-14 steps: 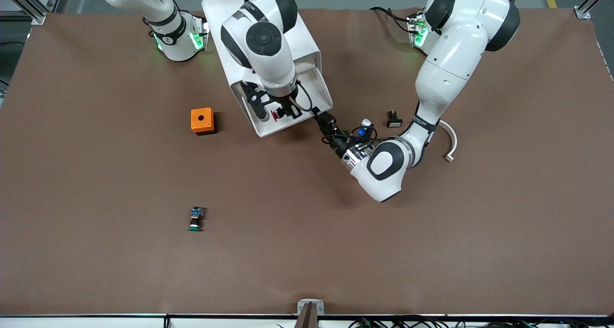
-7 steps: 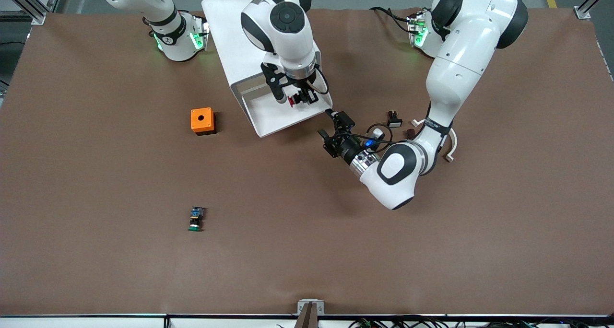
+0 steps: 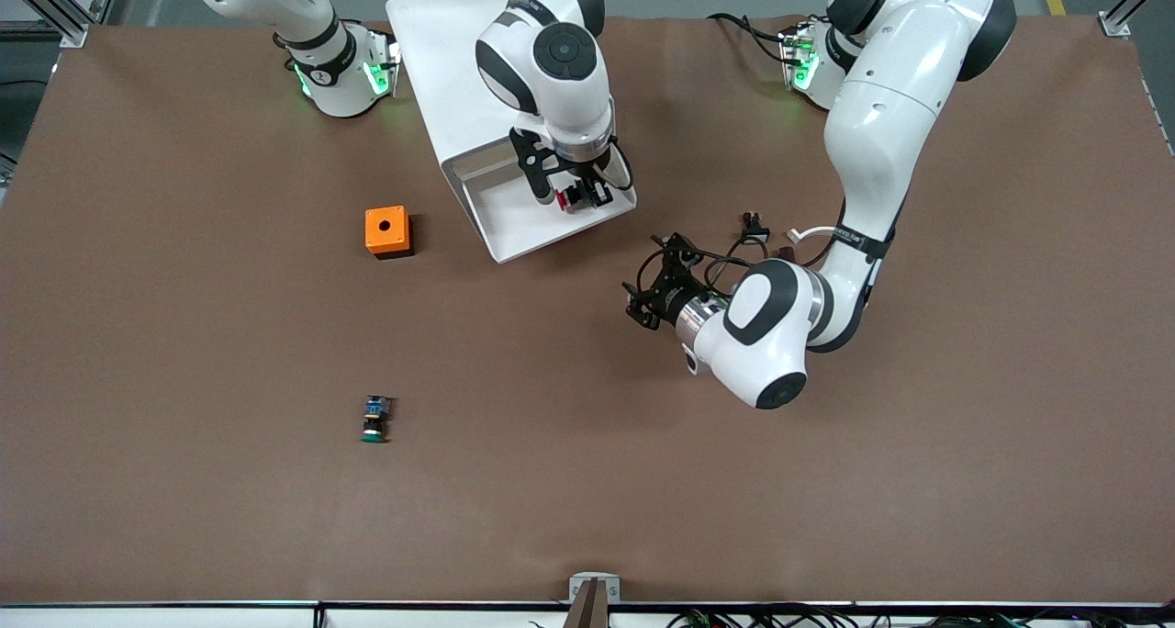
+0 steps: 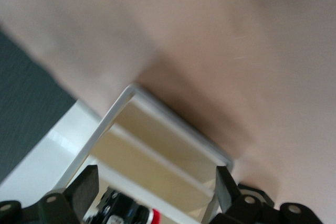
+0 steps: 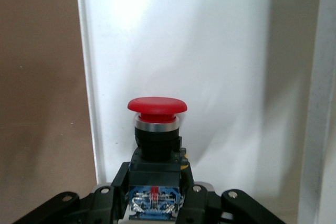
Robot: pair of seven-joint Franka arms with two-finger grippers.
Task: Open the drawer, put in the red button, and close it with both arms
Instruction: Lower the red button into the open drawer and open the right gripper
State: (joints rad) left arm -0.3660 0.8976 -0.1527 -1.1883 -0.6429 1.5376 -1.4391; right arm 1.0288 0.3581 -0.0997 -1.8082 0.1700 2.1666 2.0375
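Brown tabletop (image 3: 184,518) carried the white drawer unit (image 3: 441,68) near the robots' bases, with its drawer (image 3: 514,229) pulled out toward the front camera.

Step in hand, as I read it: the placing step. Drawer was open and the red button (image 3: 562,199) wasn't in it yet.

- Right gripper (image 3: 578,196) hung over the open drawer, at its end toward the left arm, clamped on the button. In the right wrist view the fingers (image 5: 197,203) pinched the black-and-blue body, and the red cap (image 5: 157,105) pointed sideways over the drawer's white floor (image 5: 220,40). Button was up in the air, not resting on anything.
- Left gripper (image 3: 654,290) was over bare table near the drawer's front, jaws spread wide and holding nothing. Left wrist view showed both fingertips (image 4: 84,190) apart, with the open drawer (image 4: 173,129) framed between them.

Next move, my call: lower the button inside the walls, let go, lift the right gripper clear. After that both grippers need to get onto the drawer front and push it shut evenly. The left one was roughly lined up for that.

Elsewhere on the table: orange box (image 3: 386,231), green-capped switch (image 3: 374,420), and small parts (image 3: 753,224) near the left arm's elbow. None in the way.
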